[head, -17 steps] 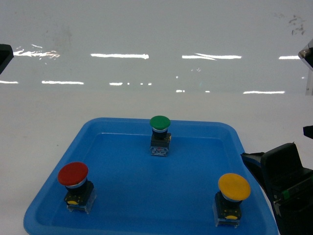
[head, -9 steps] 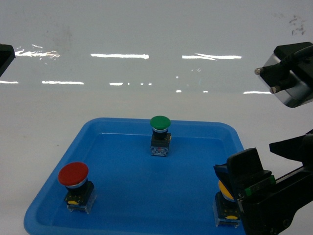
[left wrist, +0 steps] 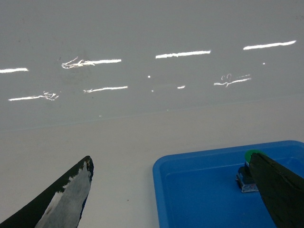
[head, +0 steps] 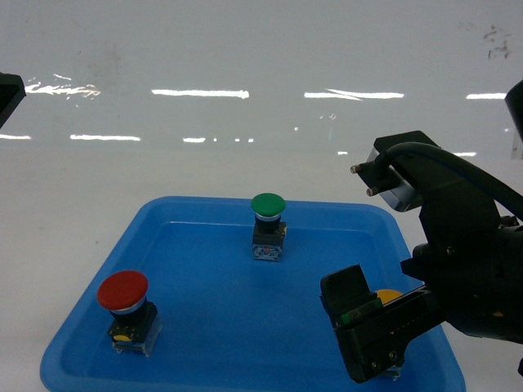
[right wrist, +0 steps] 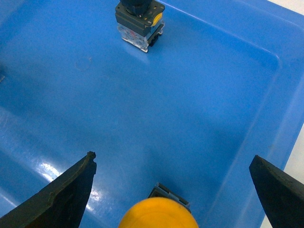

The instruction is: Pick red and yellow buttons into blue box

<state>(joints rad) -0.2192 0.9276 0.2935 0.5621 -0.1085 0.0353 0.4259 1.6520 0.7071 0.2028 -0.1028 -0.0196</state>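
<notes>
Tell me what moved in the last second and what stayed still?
The right gripper swung in from the right edge and now hangs open over the yellow button, hiding most of it in the head view. It has not grabbed it. The red button, green button and blue tray stayed put.

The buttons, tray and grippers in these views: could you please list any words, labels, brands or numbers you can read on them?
None can be read.
The green strip on the right gripper: too small to tell if it carries text.
The yellow patch on the red button base: no characters readable.
The green button base: pale front face, blurred.
The yellow button and blue tray: no markings visible.
</notes>
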